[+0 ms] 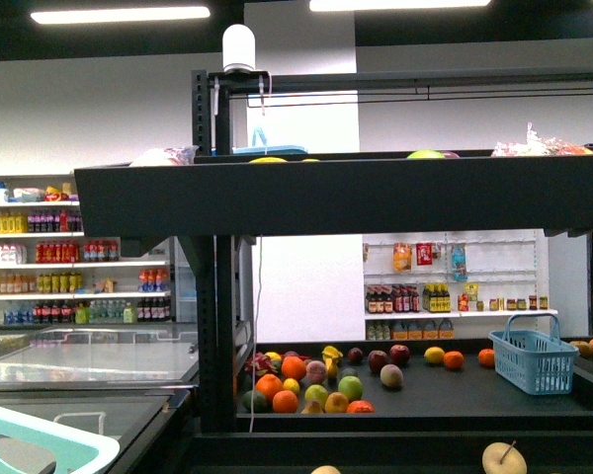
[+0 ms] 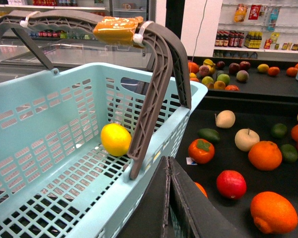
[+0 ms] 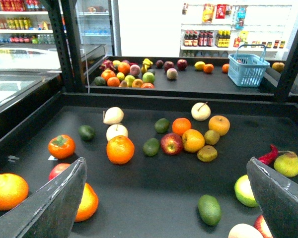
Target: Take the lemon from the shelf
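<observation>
The black shelf is seen strewn with oranges, apples, pears and limes. A pale teal basket with grey handles is seen beside it. The right pincer is held spread wide above the tray. The left pincer appears pressed together, empty. The lemon is seen lying inside the basket.

A shop: white shelves of bottled drinks line the walls, loose fruit lies on a black display shelf, with shopping baskets and glass-topped freezers.
</observation>
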Available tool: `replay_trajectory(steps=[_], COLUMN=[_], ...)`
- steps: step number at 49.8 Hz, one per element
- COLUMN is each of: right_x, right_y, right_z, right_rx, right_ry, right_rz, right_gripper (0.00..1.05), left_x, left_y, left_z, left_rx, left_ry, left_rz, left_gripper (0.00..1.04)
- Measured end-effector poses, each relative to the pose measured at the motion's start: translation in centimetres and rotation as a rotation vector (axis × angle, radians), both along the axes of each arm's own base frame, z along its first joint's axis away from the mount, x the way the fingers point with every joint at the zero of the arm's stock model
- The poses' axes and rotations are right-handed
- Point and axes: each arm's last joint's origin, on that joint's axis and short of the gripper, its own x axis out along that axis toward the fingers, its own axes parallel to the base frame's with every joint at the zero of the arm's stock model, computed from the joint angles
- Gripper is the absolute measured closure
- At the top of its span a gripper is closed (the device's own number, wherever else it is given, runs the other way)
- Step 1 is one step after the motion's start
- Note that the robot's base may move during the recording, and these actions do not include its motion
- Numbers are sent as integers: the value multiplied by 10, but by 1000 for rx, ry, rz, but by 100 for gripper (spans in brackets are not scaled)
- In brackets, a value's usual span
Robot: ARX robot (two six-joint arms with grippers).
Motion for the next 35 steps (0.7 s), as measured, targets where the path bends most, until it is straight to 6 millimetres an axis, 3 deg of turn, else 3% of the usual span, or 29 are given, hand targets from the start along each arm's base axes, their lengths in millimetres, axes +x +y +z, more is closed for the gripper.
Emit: replay_trajectory(steps=[12, 25, 32, 35], right_x=[0, 0, 0, 0], right_y=[0, 0, 0, 0], right_z=[0, 0, 0, 0], right_rx=[0, 0, 0, 0], right_ry=[0, 0, 0, 0], right_rz=[0, 0, 0, 0], right_gripper=[8, 8, 8, 8], left_x=[0, 0, 0, 0], left_y=[0, 0, 0, 0], left_z=[0, 0, 0, 0], left_rx=[0, 1, 0, 1], left_ry=[-3, -3, -3, -3], left_rz=[-3, -3, -3, -3], left_gripper=[101, 53, 16, 6])
